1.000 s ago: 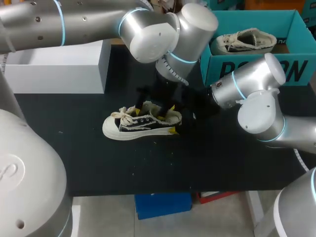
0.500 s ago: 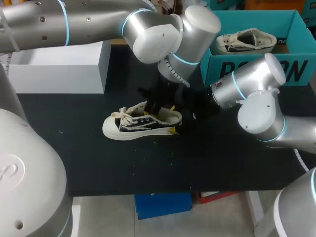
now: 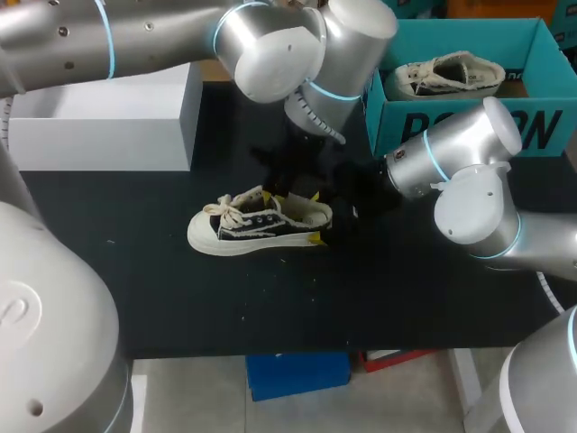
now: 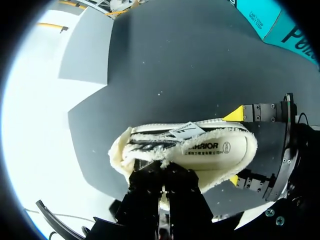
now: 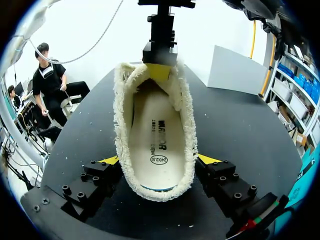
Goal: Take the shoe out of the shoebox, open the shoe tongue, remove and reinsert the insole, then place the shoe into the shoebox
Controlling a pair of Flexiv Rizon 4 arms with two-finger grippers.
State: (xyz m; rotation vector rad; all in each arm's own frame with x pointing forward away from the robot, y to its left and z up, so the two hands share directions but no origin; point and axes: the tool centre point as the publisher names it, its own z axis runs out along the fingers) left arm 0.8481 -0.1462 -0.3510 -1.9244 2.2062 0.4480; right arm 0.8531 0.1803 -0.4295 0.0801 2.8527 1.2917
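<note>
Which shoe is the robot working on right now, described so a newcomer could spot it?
On the black table, outside the teal shoebox at its far right corner, a sneaker stands on its sole near the middle. It is black with a cream sole and laces, its heel between the right gripper's fingers, unlike the pale shoe that sits inside the box.

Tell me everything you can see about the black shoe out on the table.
The shoe is a black canvas low-top with cream laces, a white rubber sole and frayed cream edging. It stands upright on the black table, toe toward my left side. Its pale printed insole lies inside. The right gripper clamps the heel from both sides; the left gripper pinches the tongue.
</note>
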